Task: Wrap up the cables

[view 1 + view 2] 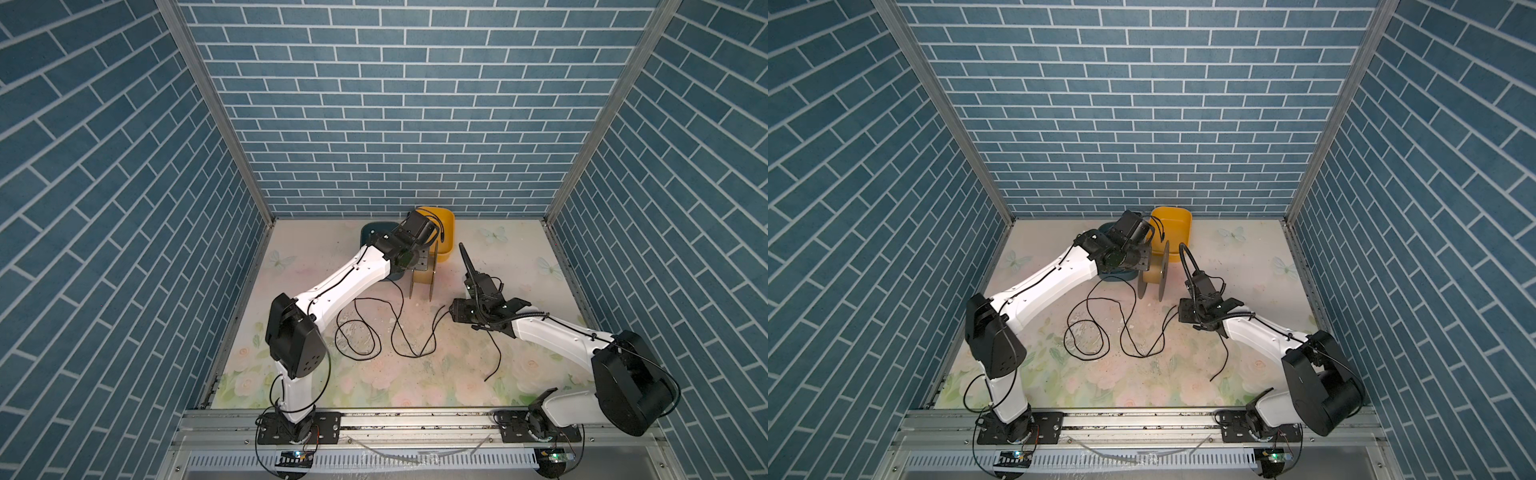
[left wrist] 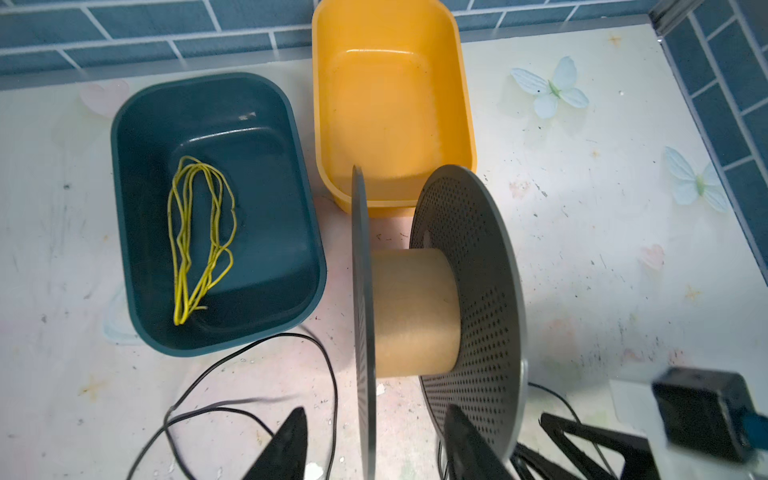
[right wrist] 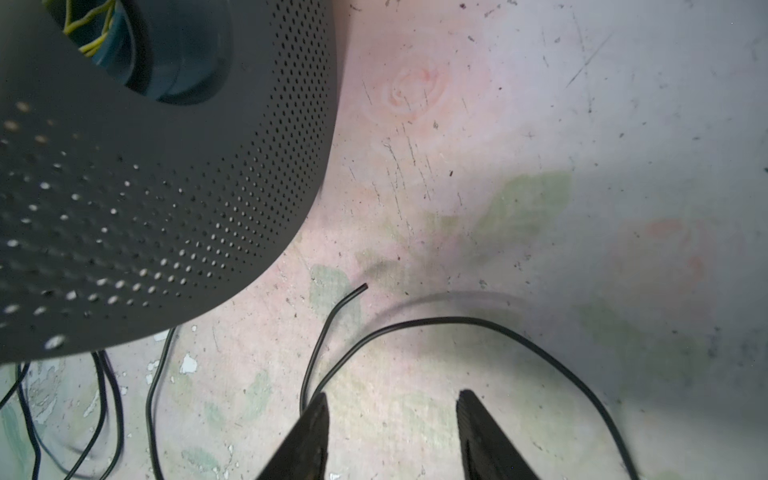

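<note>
The cable (image 1: pixel 374 332) (image 1: pixel 1100 332) is one thin black cord lying in loose loops on the floral table. Behind the loops stands a spool (image 1: pixel 422 278) (image 2: pixel 415 311) with two dark perforated discs and a cardboard core. In the left wrist view my left gripper (image 2: pixel 374 409) is open, its fingers on either side of one spool disc and holding nothing. My right gripper (image 3: pixel 392 395) is open over the table, right of the spool. A cable loop (image 3: pixel 457 322) and a free end (image 3: pixel 365 286) lie just ahead of it. One strand passes beside a fingertip (image 3: pixel 320 401); nothing is between the fingers.
A dark teal bin (image 2: pixel 120 199) holding a bundle of yellow strands (image 2: pixel 199 237) sits behind the spool. A yellow bin (image 2: pixel 320 124) (image 1: pixel 446 232) is next to it. Blue brick walls close in the back and both sides. A metal rail runs along the front edge.
</note>
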Available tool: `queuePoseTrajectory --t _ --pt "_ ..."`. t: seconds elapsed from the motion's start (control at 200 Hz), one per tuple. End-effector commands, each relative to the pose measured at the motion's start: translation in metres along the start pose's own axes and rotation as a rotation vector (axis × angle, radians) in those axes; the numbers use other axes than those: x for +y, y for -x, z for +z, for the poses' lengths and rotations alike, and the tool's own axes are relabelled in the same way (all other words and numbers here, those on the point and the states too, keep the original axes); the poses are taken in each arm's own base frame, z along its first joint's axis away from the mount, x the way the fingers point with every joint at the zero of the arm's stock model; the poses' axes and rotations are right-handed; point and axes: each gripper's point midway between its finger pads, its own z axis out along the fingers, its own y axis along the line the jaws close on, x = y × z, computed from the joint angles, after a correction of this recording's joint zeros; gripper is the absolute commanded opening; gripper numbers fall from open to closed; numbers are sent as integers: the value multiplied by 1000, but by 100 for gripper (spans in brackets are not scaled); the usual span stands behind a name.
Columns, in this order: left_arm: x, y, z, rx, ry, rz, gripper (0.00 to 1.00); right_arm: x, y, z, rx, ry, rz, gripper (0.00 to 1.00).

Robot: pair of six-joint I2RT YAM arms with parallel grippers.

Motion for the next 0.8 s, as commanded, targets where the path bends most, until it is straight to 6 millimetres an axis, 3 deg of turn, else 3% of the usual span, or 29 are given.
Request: queuePoseTrajectory --t 0.0,0.2,0.385,0.795 --pt "2 -12 -21 8 -13 66 59 11 11 -2 -29 42 25 50" --pt "12 -43 -37 66 -37 115 62 18 2 0 0 68 24 45" --pt "25 -70 -47 84 -53 124 61 29 -20 -4 52 77 8 36" --pt "34 -88 -58 78 -76 116 60 49 -84 4 199 97 57 38"
